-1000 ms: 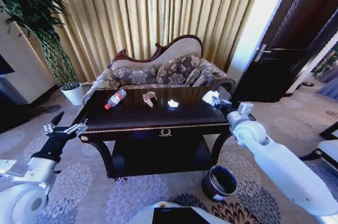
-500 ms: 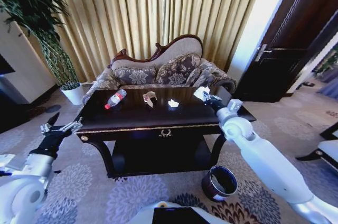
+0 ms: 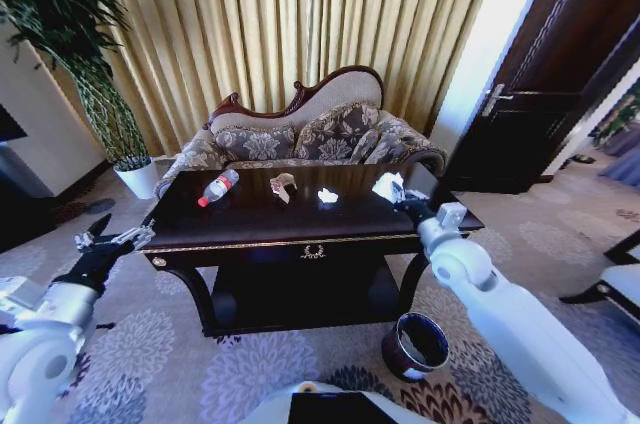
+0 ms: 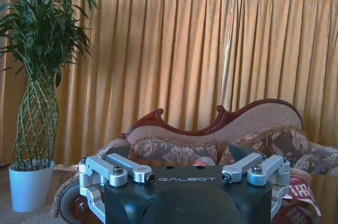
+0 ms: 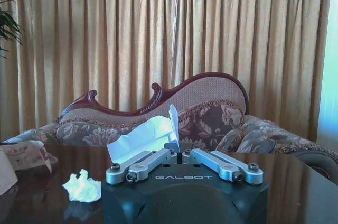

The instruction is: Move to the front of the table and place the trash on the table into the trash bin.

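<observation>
The dark glossy table (image 3: 260, 222) stands straight ahead. On its top lie a clear bottle with a red cap (image 3: 218, 187), a tan wrapper (image 3: 283, 185) and a small white paper wad (image 3: 328, 196). Over the table's right end, my right gripper (image 3: 399, 197) is shut on a crumpled white paper (image 3: 386, 184). From the right wrist, that paper (image 5: 141, 138) sticks up out of the shut right gripper (image 5: 177, 154), with the loose wad (image 5: 82, 187) lying to the left of it. The maroon trash bin (image 3: 415, 344) sits on the carpet below the table's right front corner. My left gripper (image 3: 112, 241) hangs open beside the table's left end.
An ornate patterned sofa (image 3: 300, 134) backs against the gold curtains behind the table. A tall plant in a white pot (image 3: 138, 179) stands at the far left. A dark door (image 3: 540, 94) is at the right. Patterned carpet lies in front of the table.
My right gripper, holding the white paper, swung a little left over the table, then came back slightly toward the front right. The left arm drifted slightly left.
</observation>
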